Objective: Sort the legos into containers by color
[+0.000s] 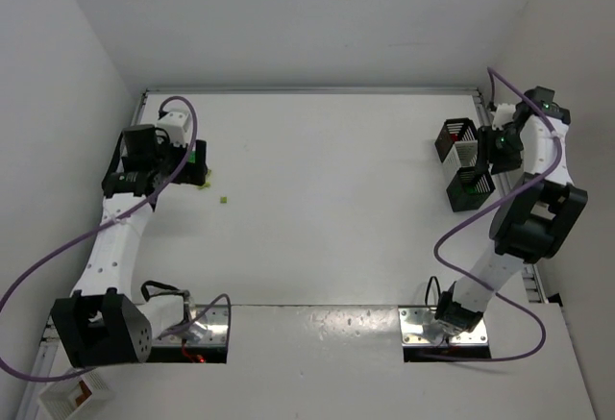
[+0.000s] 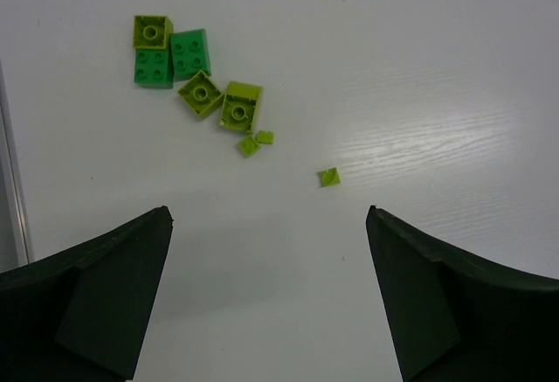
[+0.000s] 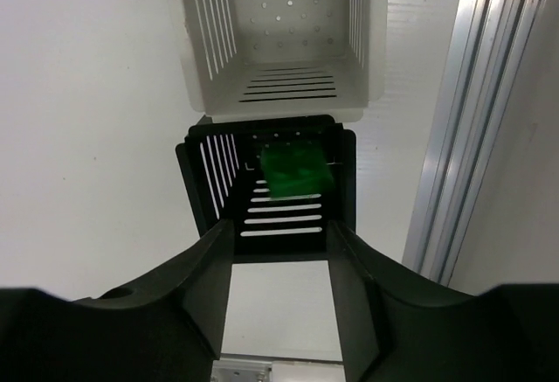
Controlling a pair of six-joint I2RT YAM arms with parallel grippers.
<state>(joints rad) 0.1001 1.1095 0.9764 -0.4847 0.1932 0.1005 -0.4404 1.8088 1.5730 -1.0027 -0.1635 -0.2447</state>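
The left pincer (image 2: 269, 216) hovers at the 9 o'clock side of the white counter (image 1: 336, 247). It is spread wide and holds nothing. Loose legos (image 2: 196, 85) lie on the counter below it.

Seen from the pincer, a cluster lies at 11 o'clock. It has two green bricks touching side by side, three lime bricks close around them, and two tiny lime pieces just beside. Another tiny lime piece (image 2: 328, 177) sits apart at 2 o'clock.

At the counter's 3 o'clock side, the right pincer (image 3: 281, 235) hangs over the containers (image 1: 471, 189). Its fingers are parted and grip nothing. Just past the fingertips, a green brick (image 3: 297, 170) shows inside a black container (image 3: 196, 181), clear of both fingers. A white slatted container (image 3: 279, 41) stands just beside the black one, at its 12 o'clock.
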